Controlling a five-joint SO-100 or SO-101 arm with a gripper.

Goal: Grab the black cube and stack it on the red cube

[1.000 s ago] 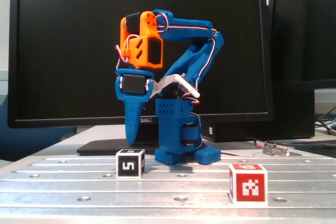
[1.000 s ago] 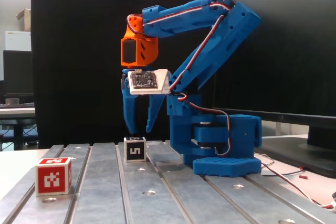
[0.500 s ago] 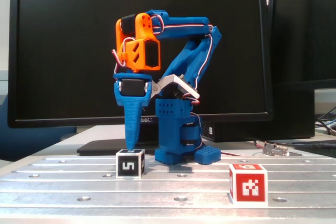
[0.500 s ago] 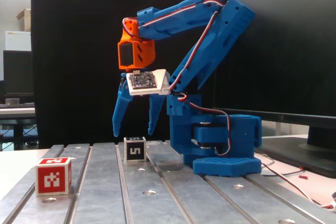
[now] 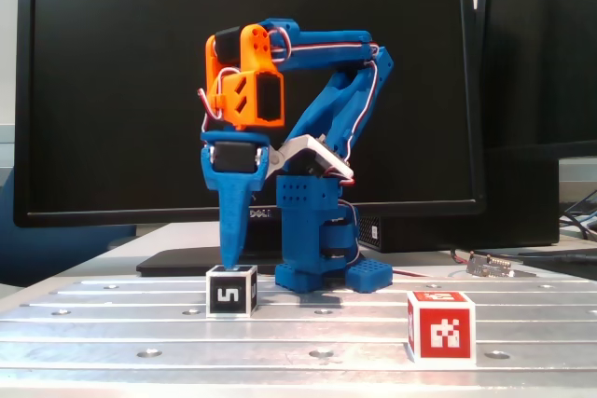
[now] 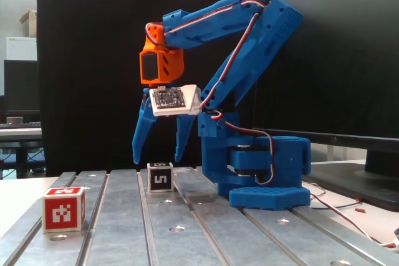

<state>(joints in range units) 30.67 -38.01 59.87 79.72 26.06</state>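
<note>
The black cube with its white "5" marker rests on the metal table, just in front of the arm's base. My gripper hangs directly above it, pointing down and open. Its blue fingers straddle the cube's width, with the tips a little above the cube's top. Nothing is between them. The red cube stands apart near the table's front edge, at the right in one fixed view and at the left in the other.
The blue arm base stands on the slotted aluminium table. A large black monitor fills the background. A small metal connector and cables lie at the table's back right.
The gripper has opened wider, one finger swinging outward, and has come down slightly and over the black cube. Neither cube has moved.
</note>
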